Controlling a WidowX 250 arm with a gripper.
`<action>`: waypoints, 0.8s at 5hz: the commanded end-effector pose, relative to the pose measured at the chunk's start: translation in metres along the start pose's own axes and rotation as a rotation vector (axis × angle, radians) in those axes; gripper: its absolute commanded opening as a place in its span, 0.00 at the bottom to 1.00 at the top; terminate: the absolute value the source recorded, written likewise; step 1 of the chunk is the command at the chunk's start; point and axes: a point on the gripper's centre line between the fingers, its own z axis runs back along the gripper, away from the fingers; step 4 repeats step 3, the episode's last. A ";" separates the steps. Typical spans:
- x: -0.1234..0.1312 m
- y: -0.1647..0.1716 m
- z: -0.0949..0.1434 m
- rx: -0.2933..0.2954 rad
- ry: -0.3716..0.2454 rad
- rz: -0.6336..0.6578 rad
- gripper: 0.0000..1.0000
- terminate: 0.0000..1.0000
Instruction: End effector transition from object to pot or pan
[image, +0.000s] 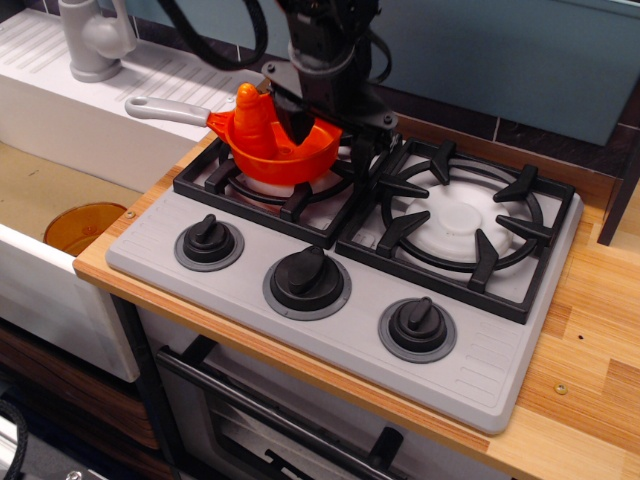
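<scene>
Over the left burner, our gripper (328, 133) straddles the pot's (272, 148) right rim, jaws spread and holding nothing; closing on it remains.

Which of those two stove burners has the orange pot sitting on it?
The left burner, nearest the sink. The orange pot sits on its grate under the robot's hand; the right burner is bare.

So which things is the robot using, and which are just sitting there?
Using:
gripper, straddling the pan's right rim
orange pan, on the left burner

Just sitting there:
orange toy inside the pan
three knobs
right burner
amber dish
tap
</scene>
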 end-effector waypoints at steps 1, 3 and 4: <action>0.006 0.001 0.009 0.008 -0.041 0.000 1.00 0.00; 0.006 0.001 0.009 0.008 -0.041 0.000 1.00 1.00; 0.006 0.001 0.009 0.008 -0.041 0.000 1.00 1.00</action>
